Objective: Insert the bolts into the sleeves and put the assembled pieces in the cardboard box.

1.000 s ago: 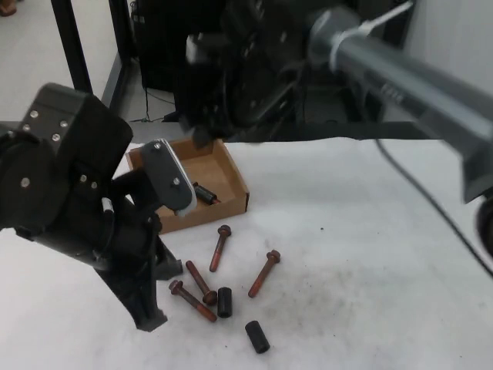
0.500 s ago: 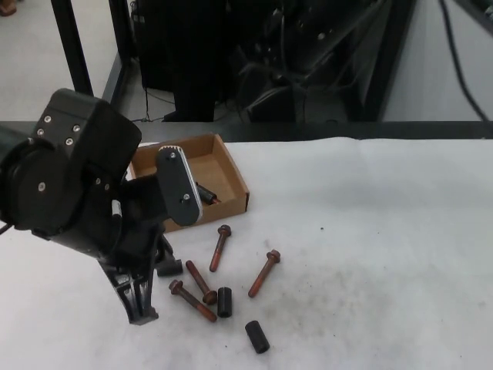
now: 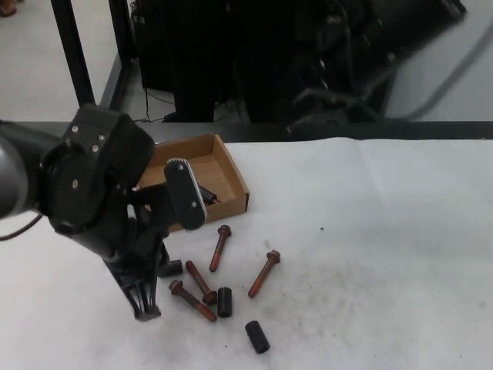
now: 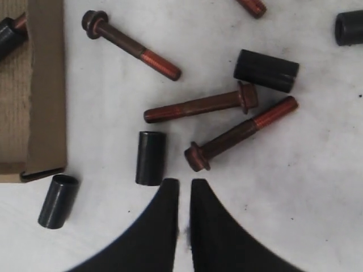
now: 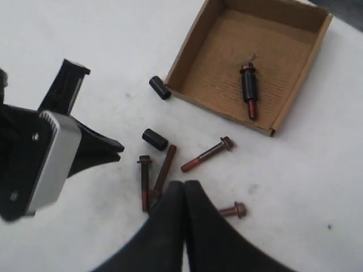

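Hanging tip-down over the white bench [image 3: 385, 231], the L gripper [image 4: 181, 184] has its fingers nearly together, w/ only a thin slit btwn them and nothing in it. The nearest sleeve [image 4: 150, 157] lies just beside one fingertip, its length roughly in line w/ the fingers. It looks just clear of the finger, though that gap is hard to judge. On the other side the nearest bolt [image 4: 241, 133] has its head close to the other fingertip, shank slanting away. A second bolt [image 4: 198, 106] lies crosswise just beyond both, its head next to a second sleeve [image 4: 266, 69]. A third bolt [image 4: 130, 44] sits farther out, nearer the cardboard box [image 4: 45, 85]. A third sleeve [image 4: 58, 200] lies just off the box's corner. A fourth sleeve [image 4: 349, 27] lies well apart on the opposite side, and a fourth bolt [image 3: 264, 272] lies alone out that way too. The R gripper [image 5: 184, 184] has its fingers pressed together, empty, and is held higher over the loose bolts. One assembled piece [image 5: 248, 90], a bolt through a sleeve, lies flat on the box floor.
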